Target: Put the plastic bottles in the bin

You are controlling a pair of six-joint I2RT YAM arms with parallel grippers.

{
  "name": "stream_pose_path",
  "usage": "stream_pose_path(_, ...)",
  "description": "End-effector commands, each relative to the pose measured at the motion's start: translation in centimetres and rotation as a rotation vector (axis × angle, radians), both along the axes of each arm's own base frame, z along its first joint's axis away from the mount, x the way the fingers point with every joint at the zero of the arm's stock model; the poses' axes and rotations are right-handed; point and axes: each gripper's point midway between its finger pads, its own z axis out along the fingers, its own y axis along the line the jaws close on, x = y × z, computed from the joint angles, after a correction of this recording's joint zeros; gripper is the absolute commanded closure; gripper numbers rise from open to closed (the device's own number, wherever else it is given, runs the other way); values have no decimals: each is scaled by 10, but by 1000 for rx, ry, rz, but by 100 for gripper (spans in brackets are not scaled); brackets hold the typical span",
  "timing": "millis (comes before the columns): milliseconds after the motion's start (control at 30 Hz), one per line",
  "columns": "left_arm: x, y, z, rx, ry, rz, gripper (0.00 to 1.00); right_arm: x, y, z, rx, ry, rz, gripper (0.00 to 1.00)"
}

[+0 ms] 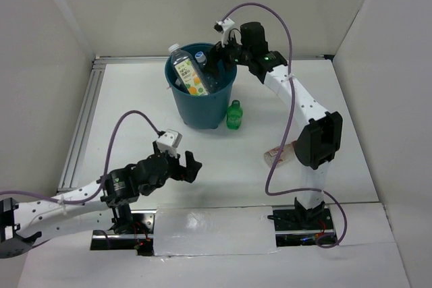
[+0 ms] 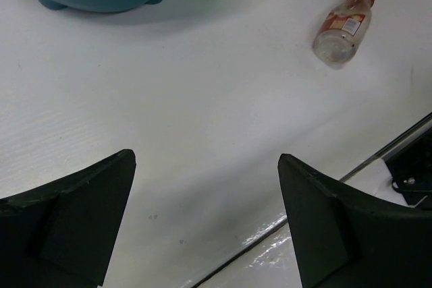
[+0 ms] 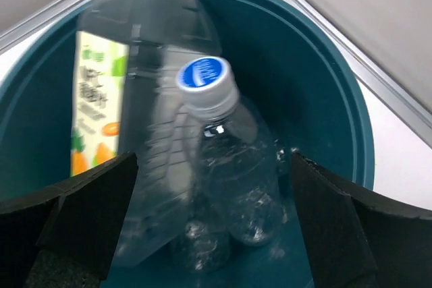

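The dark teal bin [image 1: 202, 109] stands at the back middle. In it lean the big bottle with the white-orange-green label [image 1: 189, 75] and a clear bottle. My right gripper [image 1: 220, 59] hovers over the bin's right rim. In the right wrist view the right gripper [image 3: 212, 161] is open, and a blue-capped clear bottle [image 3: 236, 180] stands free in the bin [image 3: 317, 85] below the jaws, beside the labelled bottle [image 3: 94, 99]. The small green bottle [image 1: 233, 114] stands right of the bin. The red-capped bottle [image 2: 343, 25] lies on the table. My left gripper [image 2: 206, 158] is open and empty.
White walls close in the table on three sides. An aluminium rail [image 1: 81, 126] runs along the left edge. The right arm's elbow [image 1: 318, 138] hangs over the red-capped bottle [image 1: 275, 156] and partly hides it. The left gripper [image 1: 190, 166] sits low near the front.
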Motion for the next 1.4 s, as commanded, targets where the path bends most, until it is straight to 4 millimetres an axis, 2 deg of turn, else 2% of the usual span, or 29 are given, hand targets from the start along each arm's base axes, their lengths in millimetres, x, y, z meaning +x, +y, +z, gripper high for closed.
stream_pose_path(0, 12, -28, 45, -63, -104, -51, 0, -33, -8, 73, 37, -131, 45, 0)
stream_pose_path(33, 15, -36, 39, -19, -107, -74, 0, -42, -10, 88, 59, -148, 50, 0)
stream_pose_path(100, 21, -50, 53, -39, -138, -88, 0, -45, -22, 102, 67, -168, 32, 2)
stream_pose_path(133, 22, -57, 56, -39, -149, -107, 0, -53, -26, 116, 79, -196, 32, 3)
stream_pose_path(167, 24, -66, 50, -7, -158, -126, 0, -52, -38, 124, 83, -213, 7, 6)
stream_pose_path(233, 30, -81, 67, -42, -195, -140, 0, -57, -56, 138, 89, -242, -29, 21)
stream_pose_path(267, 32, -88, 69, -30, -213, -156, 0, -56, -65, 132, 81, -229, -47, 28)
stream_pose_path(300, 36, -95, 79, -40, -230, -158, 0, -51, -85, 129, 72, -219, -90, 37)
stream_pose_path(333, 37, -107, 71, -10, -224, -182, 0, -56, -96, 132, 76, -224, -95, 54)
stream_pose_path(367, 40, -113, 72, 3, -229, -186, 0, -57, -106, 124, 64, -204, -103, 62)
stream_pose_path(400, 42, -116, 69, 23, -217, -189, 0, -57, -116, 101, 41, -156, -105, 66)
stream_pose_path(433, 45, -123, 67, 40, -207, -191, 0, -55, -135, 89, 20, -135, -119, 66)
stream_pose_path(467, 43, -123, 61, 62, -198, -190, 0, -72, -136, 74, 12, -88, -40, 62)
stream_pose_path(500, 44, -121, 60, 65, -185, -177, 0, -78, -144, 44, -50, -80, 24, 53)
stream_pose_path(533, 42, -119, 50, 78, -164, -175, 0, -84, -157, 28, -64, -64, 48, 40)
stream_pose_path(567, 40, -112, 53, 62, -160, -160, 0, -102, -156, 18, -49, -45, 126, 26)
stream_pose_path(600, 37, -108, 53, 35, -145, -149, 0, -105, -160, 7, -84, -94, 175, 4)
stream_pose_path(633, 32, -99, 39, 47, -120, -145, 0, -117, -159, -24, -86, -40, 205, 0)
stream_pose_path(667, 25, -87, 32, 32, -92, -133, 0, -123, -157, -33, -100, -106, 237, 0)
stream_pose_path(700, 24, -85, 42, -7, -95, -125, 0, -129, -158, -50, -97, -63, 239, 0)
stream_pose_path(733, 19, -77, 29, 2, -71, -119, 0, -130, -154, -55, -97, -78, 249, 0)
stream_pose_path(800, 11, -63, 21, 2, -38, -102, 0, -127, -146, -62, -118, -133, 262, 0)
stream_pose_path(833, 7, -53, 20, -28, -24, -74, 0, -128, -140, -76, -125, -114, 277, 0)
stream_pose_path(1000, -7, -26, 8, -66, 34, -21, 2, -113, -119, -106, -124, -88, 319, 0)
stream_pose_path(1233, -14, -20, 3, -92, 74, -6, 3, -96, -104, -136, -147, -37, 314, 0)
stream_pose_path(1267, -15, -19, 1, -84, 78, -6, 3, -93, -100, -133, -151, -50, 311, 0)
stream_pose_path(1300, -14, -19, -2, -74, 82, -5, 3, -83, -102, -136, -165, -61, 276, 0)
stream_pose_path(1367, -14, -21, 0, -72, 83, -5, 3, -81, -97, -139, -151, -41, 262, 0)
